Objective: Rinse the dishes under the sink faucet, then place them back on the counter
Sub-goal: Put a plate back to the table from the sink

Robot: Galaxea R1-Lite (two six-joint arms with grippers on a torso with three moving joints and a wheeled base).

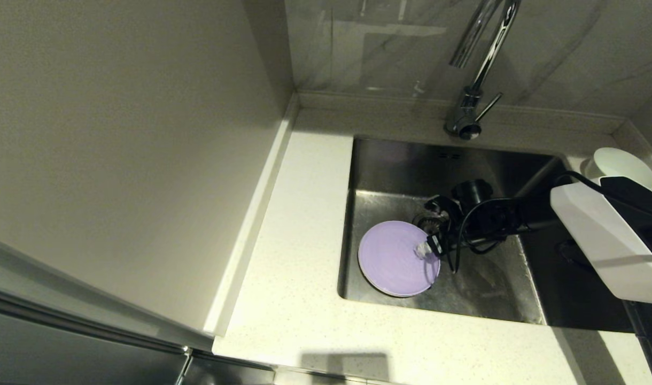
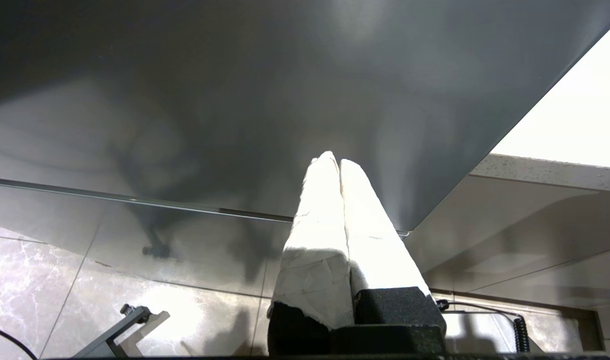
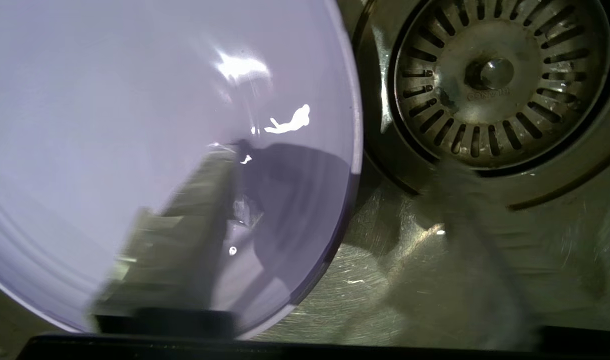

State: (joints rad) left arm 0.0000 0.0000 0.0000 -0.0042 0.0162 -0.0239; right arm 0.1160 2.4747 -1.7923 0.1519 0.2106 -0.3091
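The pale lavender plate (image 1: 393, 259) lies on top of the cream plate in the steel sink (image 1: 491, 289), at its left side next to the drain strainer (image 3: 495, 80). My right gripper (image 1: 430, 248) reaches down into the basin and stands open at the plate's right rim (image 3: 337, 165). One finger (image 3: 175, 240) is over the plate, the other over the scuffed sink bottom. The chrome faucet (image 1: 478, 69) rises behind the sink. A white bowl (image 1: 622, 166) sits on the counter at the back right. My left gripper (image 2: 335, 162) is shut on nothing, parked below the counter.
The white speckled counter (image 1: 304, 267) runs along the sink's left and front. A beige wall panel (image 1: 117, 133) stands on the left. My right arm's white link (image 1: 604, 240) and black cables (image 1: 481, 224) hang over the sink's right half.
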